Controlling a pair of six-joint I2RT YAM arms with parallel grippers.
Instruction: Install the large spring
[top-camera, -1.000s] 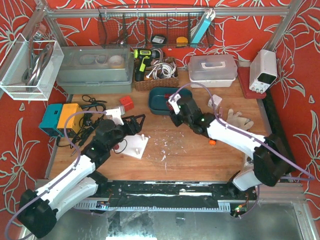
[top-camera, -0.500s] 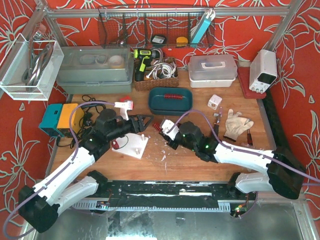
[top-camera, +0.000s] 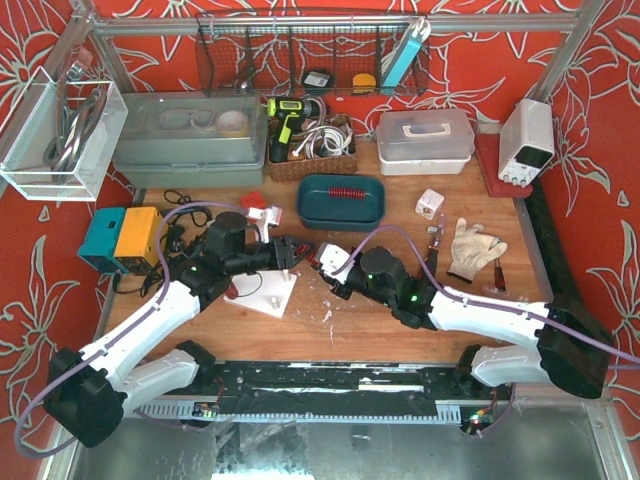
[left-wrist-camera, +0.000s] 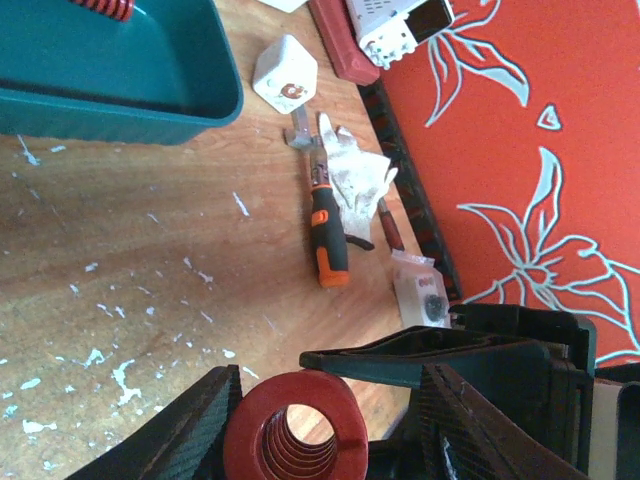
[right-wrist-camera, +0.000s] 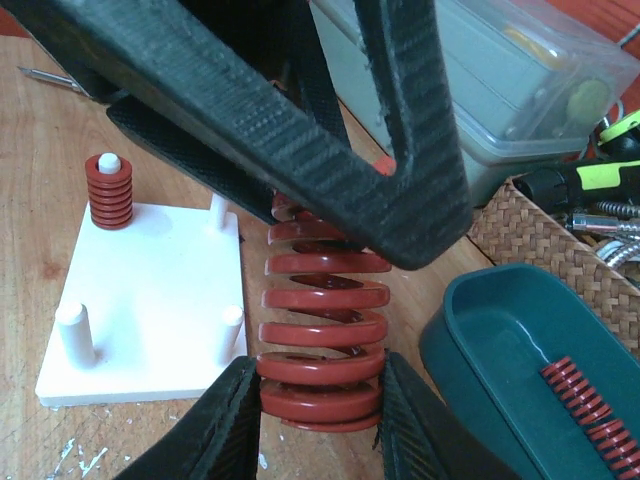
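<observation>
The large red spring (right-wrist-camera: 322, 330) hangs just right of the white peg plate (right-wrist-camera: 150, 290), which lies left of centre in the top view (top-camera: 262, 295). My right gripper (right-wrist-camera: 318, 380) is shut on the spring's lowest coils. My left gripper (left-wrist-camera: 325, 395) is open and straddles the spring's other end (left-wrist-camera: 295, 430); one finger (left-wrist-camera: 190, 435) touches it, the other stands apart. In the top view the left gripper (top-camera: 296, 250) and the right gripper (top-camera: 322, 262) meet nose to nose. A small red spring (right-wrist-camera: 108, 190) sits on one peg.
The teal tray (top-camera: 341, 200) behind the grippers holds another red spring (top-camera: 343, 190). An orange-handled screwdriver (left-wrist-camera: 328, 245), a white glove (top-camera: 475, 245) and a white cube (top-camera: 430, 203) lie to the right. A wicker basket (top-camera: 310, 150) and clear boxes line the back.
The right gripper carried the spring from the tray to the plate's right edge, then stayed. The left gripper moved right and now has its fingers around the spring.
</observation>
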